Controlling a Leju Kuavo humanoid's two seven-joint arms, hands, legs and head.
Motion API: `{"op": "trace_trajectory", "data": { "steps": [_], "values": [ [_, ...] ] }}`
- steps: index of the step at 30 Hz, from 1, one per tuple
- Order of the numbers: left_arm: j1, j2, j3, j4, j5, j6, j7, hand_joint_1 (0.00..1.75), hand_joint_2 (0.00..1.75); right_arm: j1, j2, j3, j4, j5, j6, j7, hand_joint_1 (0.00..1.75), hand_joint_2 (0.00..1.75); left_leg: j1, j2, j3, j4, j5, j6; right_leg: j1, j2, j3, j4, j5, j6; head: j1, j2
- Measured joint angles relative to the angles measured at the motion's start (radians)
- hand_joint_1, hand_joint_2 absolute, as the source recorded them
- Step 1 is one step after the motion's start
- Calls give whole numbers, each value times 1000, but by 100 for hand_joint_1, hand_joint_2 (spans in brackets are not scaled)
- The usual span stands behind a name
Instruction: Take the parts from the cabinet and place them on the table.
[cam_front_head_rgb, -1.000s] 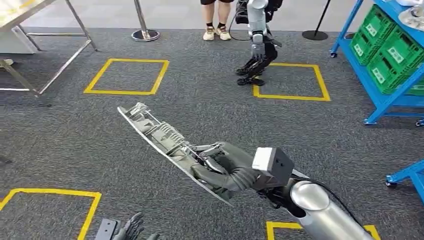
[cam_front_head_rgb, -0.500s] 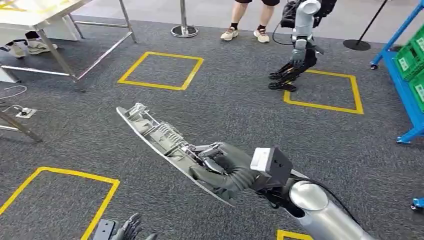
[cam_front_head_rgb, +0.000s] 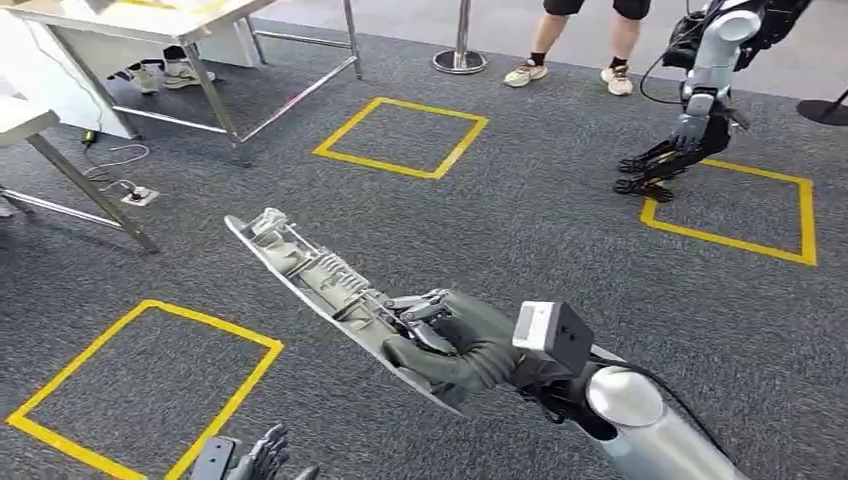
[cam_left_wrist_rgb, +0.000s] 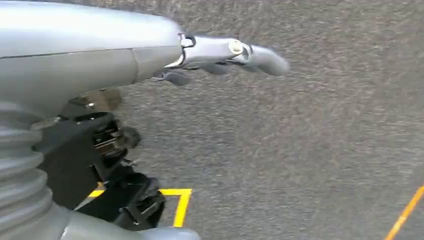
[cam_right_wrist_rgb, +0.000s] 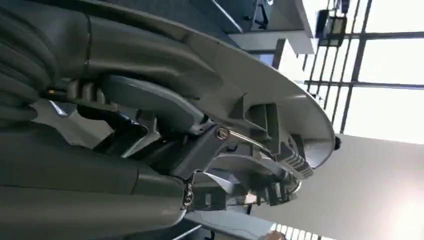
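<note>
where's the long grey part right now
In the head view the long grey part is held in the right hand, stretched toward the left above the carpet, near a yellow floor square.

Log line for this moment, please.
right hand: holds grey part | left hand: empty, hanging | table: ahead-left | placement: not done

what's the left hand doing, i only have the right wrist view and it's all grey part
Observer: The left hand hangs low beside the body over the carpet, holding nothing.
Operator: are its fingers spread or curled
Observer: In the left wrist view the fingers reach out fairly straight, with bare carpet beyond them.
Operator: ok and how much of the part sticks out past my right hand
Observer: Most of it. The right hand grips the long grey part near one end, and the rest juts out ahead and to the left.
Operator: is a table in sight
Observer: Yes, a metal-legged table stands at the far left.
</note>
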Motion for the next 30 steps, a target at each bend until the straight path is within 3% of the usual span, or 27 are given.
{"op": "trace_trajectory", "data": {
  "steps": [1,2,4,5,6,8,9,10,11,14,15,16,17,18,20,21,22,23,24,25,26,28,30],
  "values": [
    [-1,0,0,0,0,0,0,0,175,0,0,1,-2,-3,4,0,175,175,-8,55,-14,31,-23,-4,1,-8,3,-3,-1,-6,-5,0],
    [-4,0,0,0,0,0,0,0,175,0,0,2,-5,-5,6,-2,175,175,-7,87,-46,96,-61,-8,2,-20,4,-3,-3,-10,-7,0],
    [-6,0,0,0,0,0,0,0,175,0,-1,3,-5,-9,7,-4,175,175,-4,110,-121,253,-132,-13,5,-47,4,-2,-6,-15,-7,0],
    [-5,0,0,0,0,0,0,0,175,0,-1,3,-5,-11,8,-5,175,175,-3,112,-145,303,-142,-15,5,-59,4,-2,-6,-14,-7,0],
    [-3,0,0,0,1,0,0,0,175,0,-1,3,-5,-14,11,-6,175,175,-1,113,-142,296,-125,-17,5,-72,5,-2,-7,-14,-7,0],
    [-3,1,0,0,2,0,0,0,175,-4,-1,5,-5,-21,17,-9,175,175,1,126,-72,165,-47,-16,5,-94,11,-1,-11,-10,-7,0],
    [-3,2,0,0,2,0,0,0,175,-8,-1,6,-5,-22,19,-10,175,175,0,150,-16,62,-3,-13,5,-104,16,0,-15,-6,-7,0],
    [-5,2,0,0,2,0,0,0,175,-13,-1,7,-6,-22,22,-12,175,175,-6,204,14,-1,-9,-8,8,-112,19,0,-18,0,-7,0],
    [-7,2,0,0,2,0,-1,0,175,-17,-1,7,-8,-23,22,-14,175,175,-11,192,12,-5,-3,6,15,-121,19,3,-21,6,-6,0],
    [-2,2,0,1,2,0,-2,0,175,-28,-1,8,-8,-24,21,-15,175,175,-14,158,3,-2,-2,25,12,-148,24,-1,-22,22,-6,0],
    [-2,2,0,1,2,0,-2,0,175,-31,-1,8,-9,-24,21,-15,175,175,-8,145,11,-9,5,35,10,-149,24,2,-28,30,-6,0],
    [-3,2,0,1,2,0,-3,0,175,-33,-1,9,-11,-24,21,-15,175,175,-5,135,11,-10,7,38,4,-94,20,24,-44,37,-6,0],
    [-6,2,0,1,2,0,-3,0,175,-33,-2,8,-14,-26,21,-16,175,175,-4,126,10,-10,9,44,3,-53,-8,82,-80,38,-2,0],
    [-8,1,0,0,2,0,-3,0,175,-33,-2,9,-14,-26,21,-16,175,175,-4,115,10,-10,9,46,3,-35,-46,160,-118,40,-2,0],
    [-9,-1,0,-1,2,0,-3,0,175,-33,-3,9,-13,-26,21,-15,175,175,-5,90,9,-9,9,48,4,-26,-122,303,-166,41,-2,0],
    [-7,0,0,0,2,0,-3,0,175,-33,-4,9,-13,-26,21,-15,175,175,-5,76,9,-8,9,48,4,-25,-136,319,-157,40,-2,0],
    [-7,0,0,0,2,0,-3,0,175,-33,-4,9,-14,-26,21,-14,175,175,-5,61,10,-6,9,47,4,-25,-124,283,-122,37,-2,0],
    [-7,0,0,0,2,0,-3,0,175,-34,-4,9,-14,-26,21,-14,175,175,-5,47,10,-4,9,47,3,-23,-94,216,-77,35,-2,0],
    [-8,-2,0,-1,2,0,-3,0,175,-38,-4,9,-14,-26,22,-13,175,175,-4,32,10,-1,7,44,2,-10,-45,110,-23,31,-2,0],
    [-8,-2,0,-2,2,0,-3,0,175,-43,-4,9,-14,-27,23,-14,175,175,-3,21,8,2,6,41,-1,29,-6,22,2,26,-2,0],
    [-9,-2,0,-2,3,0,-3,0,175,-48,-4,9,-13,-27,24,-14,175,175,-6,12,3,3,8,32,0,52,-2,14,-13,29,-3,0],
    [-6,-2,0,-2,3,0,-3,0,175,-54,-4,9,-14,-32,23,-17,175,175,-2,-3,-3,-1,12,17,4,34,-5,11,-6,21,0,0],
    [-2,-2,0,0,3,0,-3,0,175,-61,-4,9,-14,-36,22,-18,175,175,0,-20,-8,-9,15,3,4,18,-2,5,-2,5,0,0]
  ]
}}
